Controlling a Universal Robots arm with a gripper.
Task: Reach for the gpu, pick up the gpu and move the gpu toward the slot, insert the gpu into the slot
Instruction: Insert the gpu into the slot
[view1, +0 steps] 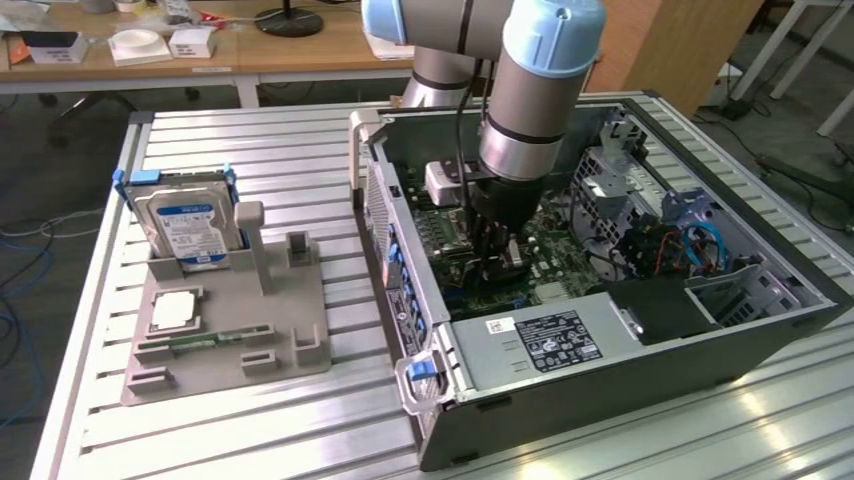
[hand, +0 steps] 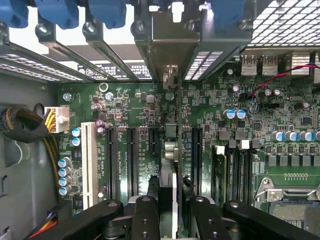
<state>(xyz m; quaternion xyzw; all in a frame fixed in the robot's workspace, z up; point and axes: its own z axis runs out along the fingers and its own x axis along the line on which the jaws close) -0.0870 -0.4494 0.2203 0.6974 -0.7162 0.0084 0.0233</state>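
The pincer grips the gpu edge-on between its fingers, above the motherboard.

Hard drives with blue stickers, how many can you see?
1. The hard drive stands upright in the grey holder, to the exterior view's left of the computer case. Others may be hidden inside the case.

A slatted aluminium surface carries an open computer case lying on its side. Beside the case, toward the exterior view's left, a grey fixture tray lies flat on the slats. The tray holds a blue-labelled hard drive standing upright, with a small green memory stick lying nearer its front edge.
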